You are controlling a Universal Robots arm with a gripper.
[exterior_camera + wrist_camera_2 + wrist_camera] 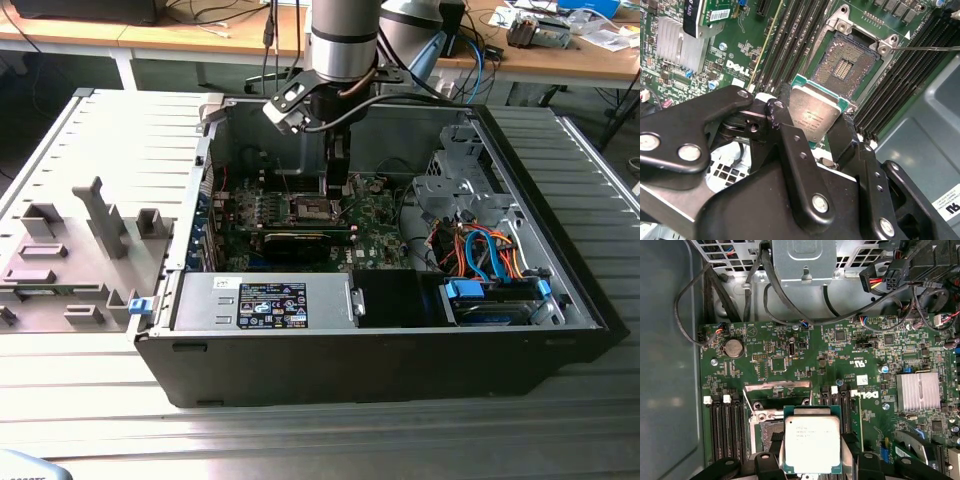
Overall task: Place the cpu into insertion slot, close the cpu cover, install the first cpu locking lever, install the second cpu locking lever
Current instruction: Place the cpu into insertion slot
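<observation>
**CPU gripped near the empty socket; none of the four steps complete.**

Exterior view: the gripper (338, 190) hangs inside the open computer case (370, 350), over the green motherboard (385, 215). The case also holds a power supply (265, 300) and a drive bay with coloured cables (480, 250). Second wrist view: the fingers (790, 145) are clamped on opposite edges of the cpu (812, 115), which is near the insertion slot (846, 65) but not seated. The slot's contact field is bare. First wrist view: the cpu cover (777, 386) appears swung up. Judged outstanding: seating the chip, closing the cover, both levers.
</observation>
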